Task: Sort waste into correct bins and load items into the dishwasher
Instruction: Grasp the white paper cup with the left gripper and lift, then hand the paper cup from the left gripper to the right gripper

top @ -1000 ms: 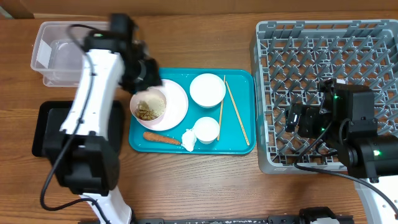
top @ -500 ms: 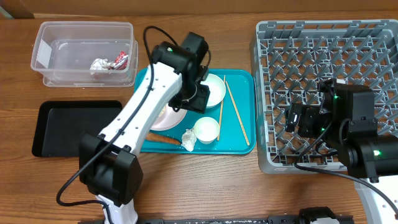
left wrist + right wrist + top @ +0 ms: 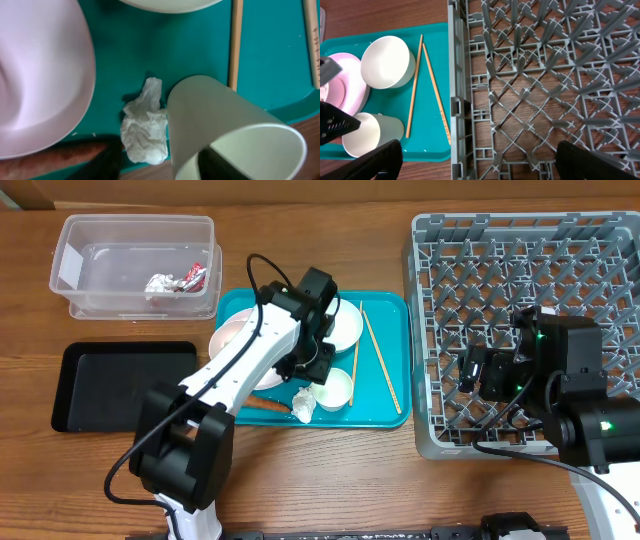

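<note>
My left gripper (image 3: 318, 372) is open, low over the teal tray (image 3: 385, 308). In the left wrist view (image 3: 162, 167) one finger sits inside the small white cup (image 3: 235, 130) and the other over the orange carrot (image 3: 45, 160). The crumpled white tissue (image 3: 145, 127) lies between them, against the cup (image 3: 335, 390). The pink plate (image 3: 40, 75) is at the left and the white bowl (image 3: 347, 325) just beyond. The chopsticks (image 3: 380, 365) lie right of the bowl. The food scraps are hidden. My right gripper (image 3: 485, 165) is open and empty over the grey dish rack (image 3: 530, 240).
The clear tub (image 3: 135, 265) at the back left holds crumpled foil (image 3: 160, 283) and a red wrapper (image 3: 195, 275). The black tray (image 3: 120, 385) lies at the front left. The rack wall (image 3: 454, 100) stands right beside the teal tray.
My left arm has swung right from the tub side onto the teal tray and come down over the cup and tissue. It now hides the bowl of scraps. The right arm has not moved.
</note>
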Robot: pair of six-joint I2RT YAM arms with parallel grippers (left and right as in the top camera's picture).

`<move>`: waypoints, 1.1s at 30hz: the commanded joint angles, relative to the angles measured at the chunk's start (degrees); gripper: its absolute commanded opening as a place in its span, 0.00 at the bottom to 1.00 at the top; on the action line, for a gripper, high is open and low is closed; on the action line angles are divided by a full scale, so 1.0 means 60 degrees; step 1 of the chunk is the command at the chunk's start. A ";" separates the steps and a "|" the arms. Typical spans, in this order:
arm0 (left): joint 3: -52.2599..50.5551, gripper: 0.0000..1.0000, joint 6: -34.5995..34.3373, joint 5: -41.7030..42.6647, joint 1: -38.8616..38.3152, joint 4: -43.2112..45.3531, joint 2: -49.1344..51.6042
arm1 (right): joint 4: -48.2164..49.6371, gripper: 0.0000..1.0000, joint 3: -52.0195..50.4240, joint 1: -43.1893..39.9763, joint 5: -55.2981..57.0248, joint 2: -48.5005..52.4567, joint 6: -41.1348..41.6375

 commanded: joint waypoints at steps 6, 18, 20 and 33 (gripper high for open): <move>-0.0157 0.04 -0.0062 0.0663 -0.0025 0.0299 -0.0310 | 0.0040 1.00 0.0262 -0.0025 0.0102 -0.0025 0.0004; 0.2091 0.04 -0.0058 0.6419 0.2171 0.0579 -0.0324 | 0.1796 1.00 0.0262 -0.0029 0.3202 0.0157 0.2022; 0.2033 0.04 -0.0051 0.8681 0.2521 0.1377 -0.0284 | 0.2608 1.00 0.0262 -0.0029 0.0750 0.0415 0.0594; 0.2025 0.04 0.0153 1.1642 0.2761 0.1872 -0.0270 | 0.4164 1.00 0.0262 -0.0029 -0.9919 0.2612 -0.3799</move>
